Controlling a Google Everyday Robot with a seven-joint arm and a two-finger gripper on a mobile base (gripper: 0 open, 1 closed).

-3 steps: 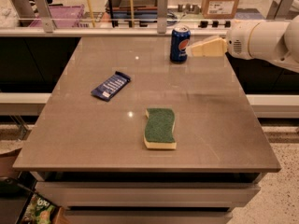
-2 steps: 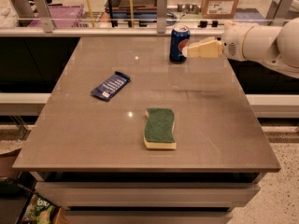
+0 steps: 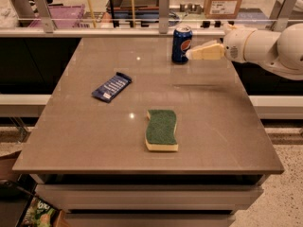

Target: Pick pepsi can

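The pepsi can [image 3: 182, 44] is dark blue with a silver top and a round logo. It stands upright near the far edge of the brown table [image 3: 208, 126], right of centre. My gripper [image 3: 190, 54] reaches in from the right on a white arm [image 3: 265, 46]. Its cream tip is level with the lower half of the can, right at the can's right side. It does not hold the can.
A flat blue snack wrapper [image 3: 111, 87] lies left of centre. A green and yellow sponge [image 3: 162, 129] lies near the front middle. A rail with metal posts [image 3: 164, 6] runs behind the far edge, with boxes and bins beyond it.
My gripper has moved a little to the left, closing the gap to the can's right side. The can, wrapper and sponge have not moved.
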